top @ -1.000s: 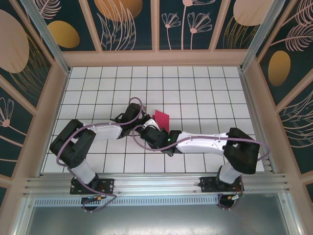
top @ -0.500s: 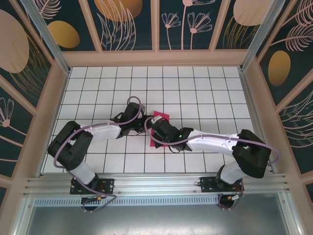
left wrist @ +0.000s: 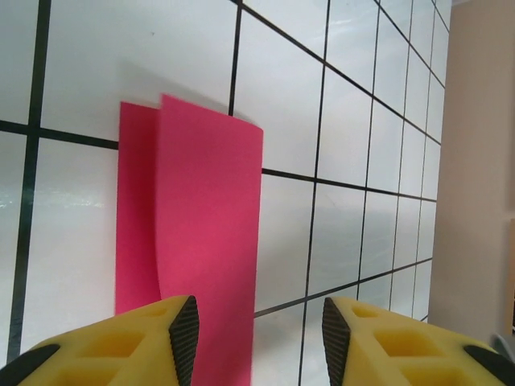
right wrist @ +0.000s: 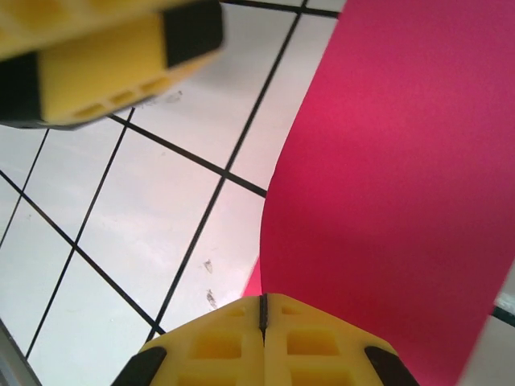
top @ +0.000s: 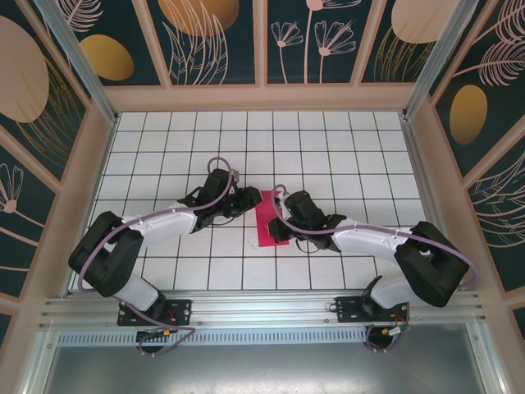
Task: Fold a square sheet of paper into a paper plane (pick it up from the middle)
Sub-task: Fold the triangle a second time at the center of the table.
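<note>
Hidden: in the top view my right arm covers the right edge of the paper (top: 264, 228). Both wrist views cut off its near end.
Paper position: flat on the worktop (top: 328, 148), between the two pincers.
Paper form: folded to a narrow strip, two layers slightly offset.
Long axis: near to far, tilted slightly left at the far end.
Left pincer (left wrist: 257, 322): fingers apart, holding nothing.
Right pincer (right wrist: 263, 310): fingers together at the paper's edge. I cannot tell whether they pinch it.

sheet of paper (left wrist: 208, 233) | near end | partly behind right gripper
</note>
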`<state>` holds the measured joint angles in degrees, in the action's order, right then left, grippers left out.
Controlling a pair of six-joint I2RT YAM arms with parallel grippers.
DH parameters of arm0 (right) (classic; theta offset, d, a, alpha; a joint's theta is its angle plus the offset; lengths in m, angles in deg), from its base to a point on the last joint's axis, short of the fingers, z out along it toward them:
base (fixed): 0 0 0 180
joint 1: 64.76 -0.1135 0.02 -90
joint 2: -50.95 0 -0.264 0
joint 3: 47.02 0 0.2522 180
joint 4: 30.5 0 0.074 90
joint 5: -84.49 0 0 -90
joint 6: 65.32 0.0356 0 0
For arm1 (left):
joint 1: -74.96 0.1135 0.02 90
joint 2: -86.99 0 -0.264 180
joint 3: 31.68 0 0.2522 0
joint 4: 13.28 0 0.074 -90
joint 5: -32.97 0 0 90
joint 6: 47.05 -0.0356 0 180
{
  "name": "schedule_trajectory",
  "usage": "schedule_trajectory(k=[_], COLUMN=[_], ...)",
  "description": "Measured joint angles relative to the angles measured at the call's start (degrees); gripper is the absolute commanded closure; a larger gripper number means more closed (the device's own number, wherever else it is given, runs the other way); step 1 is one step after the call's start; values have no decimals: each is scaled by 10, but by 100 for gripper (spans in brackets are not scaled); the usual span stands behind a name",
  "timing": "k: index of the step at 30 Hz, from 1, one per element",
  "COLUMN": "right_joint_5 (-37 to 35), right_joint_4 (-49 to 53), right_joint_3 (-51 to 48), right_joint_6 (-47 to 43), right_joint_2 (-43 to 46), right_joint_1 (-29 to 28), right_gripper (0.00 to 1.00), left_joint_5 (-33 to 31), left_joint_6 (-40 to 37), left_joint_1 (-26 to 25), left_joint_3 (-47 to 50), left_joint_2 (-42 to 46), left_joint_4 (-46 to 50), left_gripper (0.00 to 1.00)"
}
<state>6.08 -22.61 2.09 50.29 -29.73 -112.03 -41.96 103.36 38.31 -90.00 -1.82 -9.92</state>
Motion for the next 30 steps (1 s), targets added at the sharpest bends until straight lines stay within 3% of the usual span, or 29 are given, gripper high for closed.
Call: schedule_trajectory(k=[8, 16, 21, 30], right_joint_5=[105, 157, 120, 2], right_joint_4=[-72, -142, -163, -164], right_joint_3=[-55, -85, -85, -85], right_joint_6=[28, 99, 171, 315], right_joint_2=[0, 10, 22, 31], right_joint_1=[85, 121, 100, 5], right_gripper=[100, 100, 100, 100], left_joint_5=[4, 10, 10, 9], left_joint_6=[-22, -38, -38, -30], left_joint_1=[0, 0, -1, -5], left_joint_3=[0, 12, 48, 88], left_joint_2=[1, 5, 23, 43], left_joint_4=[1, 1, 1, 1], left_gripper=[60, 78, 80, 81])
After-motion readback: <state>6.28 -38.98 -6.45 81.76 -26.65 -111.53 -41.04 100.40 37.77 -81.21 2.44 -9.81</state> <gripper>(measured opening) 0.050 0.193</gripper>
